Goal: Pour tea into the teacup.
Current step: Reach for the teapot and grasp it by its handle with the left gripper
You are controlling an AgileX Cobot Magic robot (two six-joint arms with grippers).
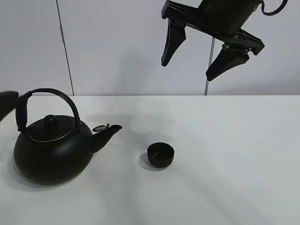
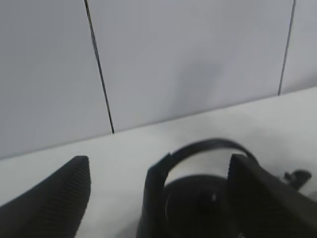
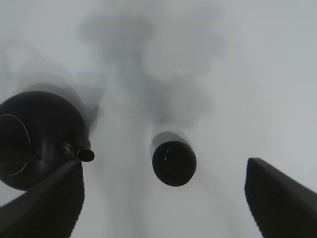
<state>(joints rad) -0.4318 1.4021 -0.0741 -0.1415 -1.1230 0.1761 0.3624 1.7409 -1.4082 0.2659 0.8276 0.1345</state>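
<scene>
The big black teapot (image 1: 51, 152) stands at the left of the white table, its spout (image 1: 108, 131) pointing right toward the teacup. The teacup (image 1: 161, 154), a small matte-black bowl, stands upright just right of the spout and apart from it. My left gripper (image 1: 10, 104) is at the left edge, level with the arched handle (image 1: 54, 93). In the left wrist view it is open (image 2: 161, 163) with the handle (image 2: 203, 147) between its fingers (image 2: 54, 198). My right gripper (image 1: 187, 69) is open and empty, high above the teacup (image 3: 174, 162).
The white table (image 1: 234, 154) meets a pale panelled wall (image 1: 117, 47) at the back. The right wrist view also shows the teapot (image 3: 34, 134) and its spout (image 3: 85, 154) to one side of the cup.
</scene>
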